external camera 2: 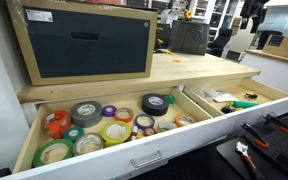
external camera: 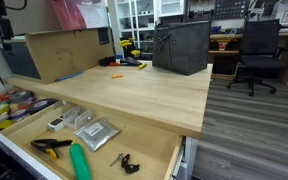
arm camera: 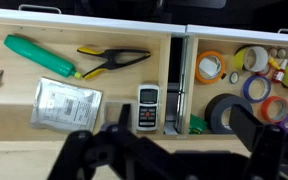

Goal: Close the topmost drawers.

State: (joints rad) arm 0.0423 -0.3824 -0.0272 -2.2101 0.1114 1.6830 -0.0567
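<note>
Both topmost drawers stand pulled out under the worktop. The tape drawer [external camera 2: 29,140] [arm camera: 196,45] holds several tape rolls behind a white front with a silver bar handle [external camera 2: 147,159]. Beside it, the tool drawer [external camera: 149,138] [external camera 2: 274,92] [arm camera: 19,65] holds a green tube [arm camera: 39,57], a black clamp with yellow tips [arm camera: 114,62], a silver bag [arm camera: 64,103] and a white meter [arm camera: 149,107]. In the wrist view my gripper [arm camera: 169,150] hangs open above the drawers' back edge, near the divider between them. Its dark fingers [arm camera: 84,150] touch nothing. I make it out at the upper left of the first exterior view.
The light-wood worktop [external camera: 134,90] carries a cardboard box [external camera: 54,52], a dark bin [external camera: 181,47] and small tools. A framed dark box [external camera 2: 89,40] sits above the tape drawer. An office chair [external camera: 256,50] stands behind. Dark tools [external camera 2: 254,150] lie low beside the drawers.
</note>
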